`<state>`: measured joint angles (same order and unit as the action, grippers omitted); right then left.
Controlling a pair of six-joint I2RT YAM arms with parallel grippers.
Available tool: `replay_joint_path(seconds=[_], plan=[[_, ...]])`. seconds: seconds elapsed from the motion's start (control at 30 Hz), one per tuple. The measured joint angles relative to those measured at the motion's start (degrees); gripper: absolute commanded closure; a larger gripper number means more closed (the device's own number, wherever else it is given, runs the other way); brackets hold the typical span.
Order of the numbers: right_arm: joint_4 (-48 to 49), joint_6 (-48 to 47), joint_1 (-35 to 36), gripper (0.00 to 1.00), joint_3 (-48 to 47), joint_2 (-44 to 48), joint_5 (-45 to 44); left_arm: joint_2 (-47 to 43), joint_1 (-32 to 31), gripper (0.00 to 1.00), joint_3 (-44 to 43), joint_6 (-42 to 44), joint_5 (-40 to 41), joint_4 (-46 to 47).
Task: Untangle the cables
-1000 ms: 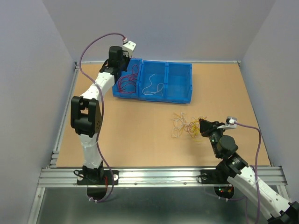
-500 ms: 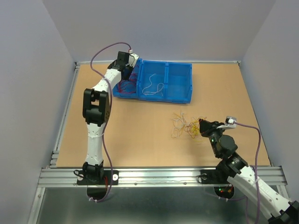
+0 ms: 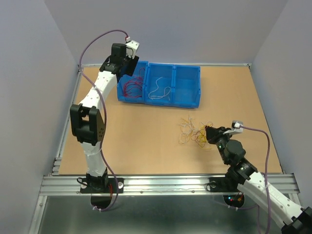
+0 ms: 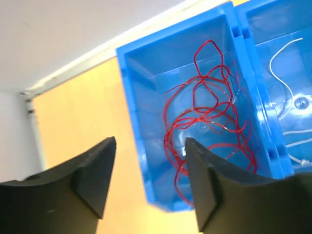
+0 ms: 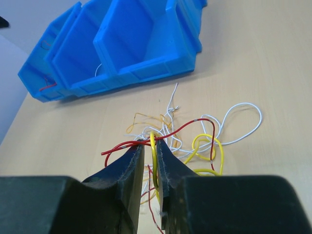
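Hovering: left claw (image 4: 151, 146) spread wide, gripping nothing, above the blue bin (image 4: 132, 97) | red cables (image 4: 204, 112) coiled in the compartment just beneath its tips | white cable (image 4: 280, 53) in the compartment to its right | right claw (image 5: 149, 144) narrow, pinching a yellow cable (image 5: 152, 152) | tangle of cables (image 5: 195, 129) on the bench (image 5: 268, 58) just ahead of its tips

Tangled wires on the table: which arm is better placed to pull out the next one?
Right. The right claw sits at the tangle, closed on a yellow wire; the left claw hangs open by the blue bin holding red wires, far from it.
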<state>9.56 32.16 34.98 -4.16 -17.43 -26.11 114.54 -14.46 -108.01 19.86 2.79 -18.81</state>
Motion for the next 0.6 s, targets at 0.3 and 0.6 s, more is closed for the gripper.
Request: replay_joint_path(seconds=[0.3, 0.6], plan=[[1.57, -0.50, 0.00, 0.78, 0.00, -3.41, 3.52, -11.13, -8.02, 0.28, 10.54, 0.31, 1.81, 7.85], [4.59, -0.63, 0.00, 0.78, 0.00, -3.82, 9.20, -25.70, -23.82, 0.20, 41.31, 9.09, -20.04, 18.25]])
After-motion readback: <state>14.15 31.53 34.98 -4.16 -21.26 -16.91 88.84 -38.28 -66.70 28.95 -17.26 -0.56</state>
